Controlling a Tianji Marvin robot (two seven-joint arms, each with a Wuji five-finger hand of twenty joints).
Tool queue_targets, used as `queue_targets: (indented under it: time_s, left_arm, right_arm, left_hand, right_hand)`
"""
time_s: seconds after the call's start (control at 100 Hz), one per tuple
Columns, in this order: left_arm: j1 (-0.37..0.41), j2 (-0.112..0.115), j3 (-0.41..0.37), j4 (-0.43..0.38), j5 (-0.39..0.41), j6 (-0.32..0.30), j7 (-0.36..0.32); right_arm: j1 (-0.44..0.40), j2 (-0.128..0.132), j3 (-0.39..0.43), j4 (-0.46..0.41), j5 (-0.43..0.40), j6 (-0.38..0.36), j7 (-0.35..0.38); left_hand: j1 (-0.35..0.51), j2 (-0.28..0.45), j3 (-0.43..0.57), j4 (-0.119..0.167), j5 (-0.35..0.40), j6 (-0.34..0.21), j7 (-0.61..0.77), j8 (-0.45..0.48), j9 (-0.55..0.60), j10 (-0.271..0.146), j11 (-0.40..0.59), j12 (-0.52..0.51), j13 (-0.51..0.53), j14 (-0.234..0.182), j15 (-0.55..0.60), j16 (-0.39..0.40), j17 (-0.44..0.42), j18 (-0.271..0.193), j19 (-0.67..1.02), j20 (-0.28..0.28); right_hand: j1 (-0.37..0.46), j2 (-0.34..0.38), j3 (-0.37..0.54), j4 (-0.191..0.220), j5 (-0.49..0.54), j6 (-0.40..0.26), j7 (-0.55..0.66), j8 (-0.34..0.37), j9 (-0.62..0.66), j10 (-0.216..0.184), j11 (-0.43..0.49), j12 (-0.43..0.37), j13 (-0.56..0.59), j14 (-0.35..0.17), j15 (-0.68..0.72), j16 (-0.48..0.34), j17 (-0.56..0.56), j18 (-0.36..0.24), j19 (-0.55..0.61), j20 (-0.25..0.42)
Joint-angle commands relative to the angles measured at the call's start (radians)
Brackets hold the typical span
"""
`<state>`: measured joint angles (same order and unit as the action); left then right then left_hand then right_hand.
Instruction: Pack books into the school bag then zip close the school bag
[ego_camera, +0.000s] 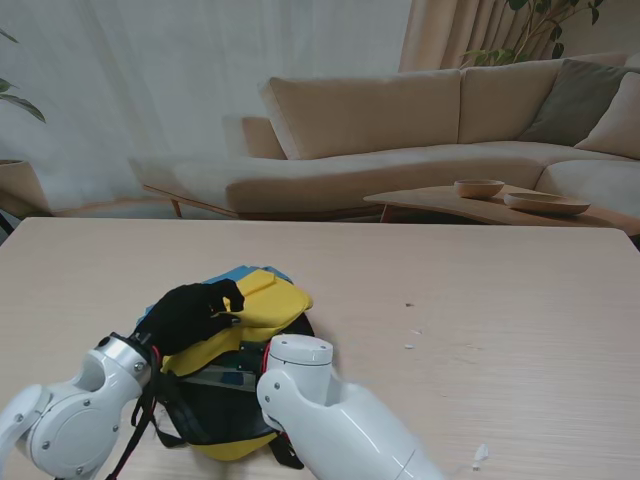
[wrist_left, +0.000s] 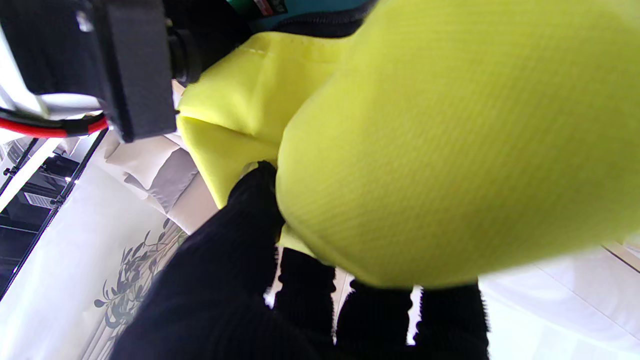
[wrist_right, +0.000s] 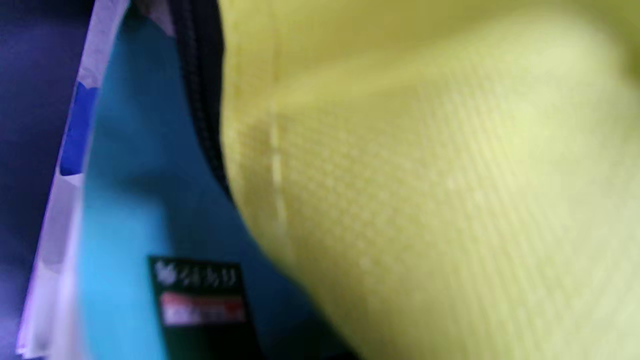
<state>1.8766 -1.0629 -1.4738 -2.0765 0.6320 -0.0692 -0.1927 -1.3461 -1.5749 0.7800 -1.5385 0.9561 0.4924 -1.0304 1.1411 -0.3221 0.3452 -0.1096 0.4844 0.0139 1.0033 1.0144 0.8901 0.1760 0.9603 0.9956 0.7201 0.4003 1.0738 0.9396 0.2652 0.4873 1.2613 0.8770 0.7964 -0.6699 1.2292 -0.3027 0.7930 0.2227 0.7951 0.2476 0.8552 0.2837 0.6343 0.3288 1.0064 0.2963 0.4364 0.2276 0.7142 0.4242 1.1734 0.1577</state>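
Yellow school bag — left hand gripping its fabric, wooden table

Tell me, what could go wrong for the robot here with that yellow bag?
Three things, judging only from this moment:

1. The left robot hand pinches only loose fabric of the yellow school bag, so it could slip out.
2. The right arm covers the near right corner of the bag in the stand view, hiding the right robot hand.
3. The black zipper runs right beside the blue lining, which might snag during zipping.
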Motion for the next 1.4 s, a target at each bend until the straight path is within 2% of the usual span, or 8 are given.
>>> queue_targets:
  time_s: [0.0, 0.1, 0.33, 0.56, 0.74, 1.19, 1.29, 1.39]
  left_arm:
    - [0.01, -0.007, -0.002, -0.019, -0.005, -0.005, -0.012]
    - [0.012, -0.007, -0.003, -0.02, -0.006, -0.007, -0.009]
    - [0.012, -0.007, -0.003, -0.019, -0.004, -0.005, -0.007]
    - [0.008, -0.008, -0.001, -0.02, -0.002, 0.005, -0.007]
    - [0.0, -0.008, 0.001, -0.018, -0.001, 0.013, -0.01]
    - [-0.018, -0.007, 0.003, -0.01, 0.003, 0.034, -0.015]
    - [-0.024, -0.007, 0.004, -0.007, 0.0, 0.035, -0.017]
    - [-0.027, -0.006, 0.008, -0.007, -0.001, 0.037, -0.021]
  right_arm:
    - [-0.013, -0.015, 0.0, -0.013, -0.025, 0.025, 0.045]
    - [-0.024, -0.019, 0.008, -0.02, -0.066, 0.057, 0.061]
    - [-0.056, -0.011, 0.037, -0.055, -0.161, 0.111, 0.119]
    - [-0.099, 0.012, 0.063, -0.12, -0.294, 0.159, 0.224]
    - [-0.13, 0.038, 0.08, -0.181, -0.331, 0.175, 0.281]
    - [-0.197, 0.087, 0.147, -0.303, -0.287, 0.217, 0.33]
    - [-0.192, 0.083, 0.15, -0.297, -0.295, 0.242, 0.345]
    - [-0.18, 0.063, 0.137, -0.268, -0.332, 0.258, 0.334]
  left_hand:
    - [0.059, 0.062, 0.088, -0.008, 0.029, -0.073, 0.187, 0.097, 0.025, -0.044, 0.05, -0.001, 0.01, 0.007, 0.018, 0.001, -0.008, 0.036, 0.044, 0.019]
    - [0.059, 0.062, 0.088, -0.008, 0.029, -0.073, 0.187, 0.097, 0.025, -0.042, 0.049, -0.002, 0.011, 0.008, 0.019, 0.001, -0.009, 0.036, 0.044, 0.019]
    - [0.058, 0.061, 0.088, -0.008, 0.029, -0.073, 0.187, 0.097, 0.025, -0.042, 0.05, -0.001, 0.011, 0.008, 0.019, 0.002, -0.009, 0.037, 0.044, 0.02]
    - [0.058, 0.062, 0.088, -0.007, 0.03, -0.073, 0.187, 0.097, 0.025, -0.043, 0.051, -0.001, 0.011, 0.007, 0.02, 0.003, -0.009, 0.038, 0.044, 0.02]
    - [0.058, 0.061, 0.089, -0.007, 0.029, -0.073, 0.187, 0.097, 0.025, -0.042, 0.052, -0.001, 0.011, 0.008, 0.021, 0.003, -0.009, 0.039, 0.044, 0.021]
    - [0.058, 0.061, 0.089, -0.007, 0.03, -0.073, 0.187, 0.097, 0.024, -0.042, 0.054, -0.002, 0.011, 0.009, 0.022, 0.004, -0.009, 0.038, 0.045, 0.022]
    - [0.058, 0.062, 0.09, -0.007, 0.03, -0.073, 0.187, 0.097, 0.024, -0.043, 0.054, -0.002, 0.01, 0.008, 0.022, 0.004, -0.009, 0.037, 0.045, 0.022]
    - [0.057, 0.06, 0.089, -0.008, 0.029, -0.073, 0.187, 0.097, 0.025, -0.042, 0.055, -0.002, 0.011, 0.007, 0.022, 0.004, -0.008, 0.039, 0.045, 0.022]
  right_hand:
    - [-0.001, -0.014, -0.021, 0.082, -0.043, -0.072, -0.021, -0.029, -0.068, 0.007, 0.016, 0.015, -0.059, -0.002, -0.057, -0.008, -0.013, -0.04, -0.014, -0.023]
    - [-0.122, -0.086, 0.043, 0.185, -0.094, -0.038, -0.112, 0.069, -0.147, 0.023, 0.052, 0.027, -0.104, 0.003, -0.079, -0.003, -0.04, -0.047, -0.03, -0.009]
    - [-0.169, -0.112, 0.015, 0.18, -0.289, 0.023, -0.136, 0.036, -0.353, 0.062, 0.059, 0.029, -0.242, 0.012, -0.185, -0.04, -0.136, -0.085, -0.124, -0.016]
    - [-0.203, -0.181, -0.011, 0.162, -0.432, 0.057, -0.246, -0.084, -0.574, 0.056, 0.054, 0.01, -0.376, -0.012, -0.396, -0.145, -0.177, -0.141, -0.451, -0.183]
    - [-0.218, -0.153, -0.026, 0.162, -0.492, 0.063, -0.285, -0.115, -0.659, 0.043, 0.056, 0.002, -0.458, -0.024, -0.416, -0.154, -0.219, -0.16, -0.566, -0.19]
    - [-0.214, -0.077, -0.021, 0.179, -0.469, 0.069, -0.322, -0.144, -0.655, 0.056, 0.048, -0.009, -0.454, -0.006, -0.412, -0.155, -0.213, -0.136, -0.584, -0.183]
    - [-0.033, 0.019, 0.017, 0.196, -0.379, 0.053, -0.31, -0.138, -0.562, 0.061, 0.047, -0.007, -0.363, 0.001, -0.389, -0.147, -0.145, -0.123, -0.507, -0.177]
    - [0.01, 0.026, 0.125, 0.196, -0.256, 0.035, -0.271, -0.107, -0.389, 0.072, 0.035, 0.0, -0.206, 0.017, -0.321, -0.114, -0.032, -0.093, -0.333, -0.179]
